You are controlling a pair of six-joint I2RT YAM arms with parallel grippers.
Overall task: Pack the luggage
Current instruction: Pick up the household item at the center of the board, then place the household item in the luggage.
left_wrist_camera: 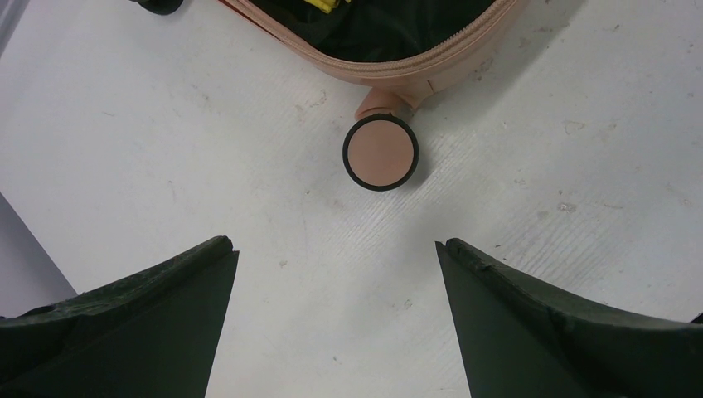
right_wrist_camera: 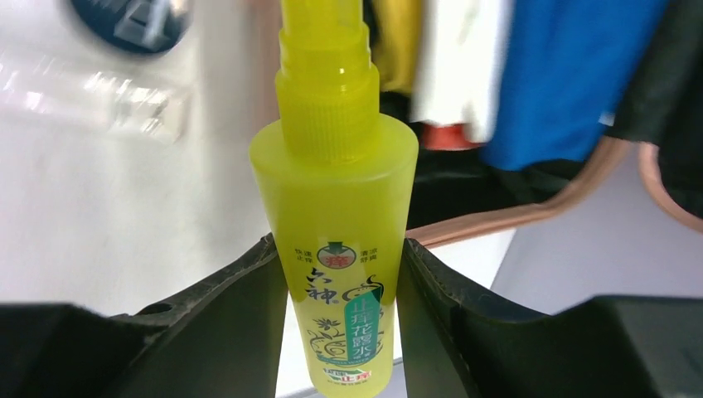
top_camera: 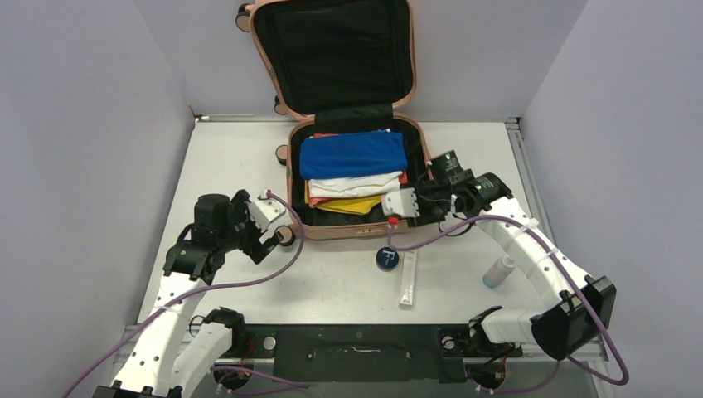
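luggage [top_camera: 344,233] open on bench [top_camera: 232,166], folded clothes [top_camera: 352,155] inside, my right end effector [right_wrist_camera: 338,249] clamping yellow-green spray bottle [right_wrist_camera: 344,157], my left end effector [left_wrist_camera: 336,249] wide open, empty

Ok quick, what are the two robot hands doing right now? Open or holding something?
Left gripper: open, holding nothing.
Right gripper: closed on a yellow-green spray bottle.

Bare table [top_camera: 224,157] left of luggage [top_camera: 332,231]; jar [top_camera: 387,259], tube [top_camera: 407,280] near its front
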